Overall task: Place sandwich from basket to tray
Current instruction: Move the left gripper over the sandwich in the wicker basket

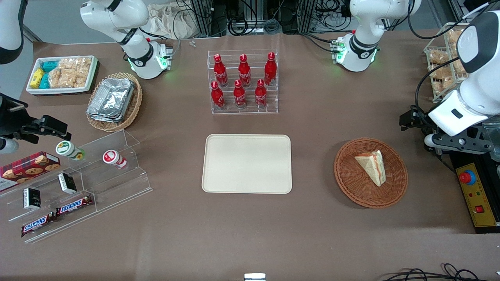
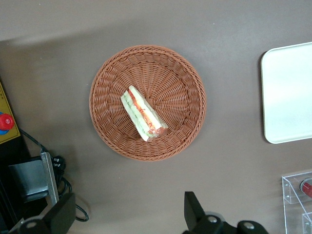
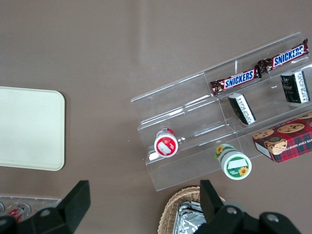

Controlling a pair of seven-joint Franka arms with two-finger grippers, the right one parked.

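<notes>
sandwich [image 1: 372, 167]: lies inside the basket [image 1: 353, 183], slightly off centre, standing on one edge in the front view; cut edge with the orange-red and green filling is seen edge-on from the left wrist camera [image 2: 143, 113]. Nothing is touching it.
basket: round reddish-brown wicker [image 2: 109, 83], set on the table [image 1: 312, 128] toward the working arm's end, well apart from the tray.
tray [image 1: 247, 164]: cream-beige, flat on the table about mid-table, nearer to the front camera than the bottle rack. Two rounded corners and rim are seen in the left wrist view [image 2: 287, 92]. Nothing is seen on it.
gripper [image 2: 127, 218]: held high above the table, near the basket but off to one side of it, not over the sandwich. The fingers [image 2: 194, 208] are spread wide apart, and nothing is gripped between them. In the front view the gripper is seen below the arm's white body [image 1: 465, 101].
bottle rack [image 1: 243, 82]: clear acrylic tiers, six red cola bottles standing upright in two rows.
oval basket [image 1: 115, 101]: lighter tan wicker, stacked foil containers in it, toward the parked arm's end.
snack shelf [image 1: 97, 171]: clear stepped acrylic, with two small cups lying tilted, two dark packets and two Snickers bars [image 1: 74, 205].
control box [image 1: 477, 195]: yellow, red button, at the table edge beside the basket.
</notes>
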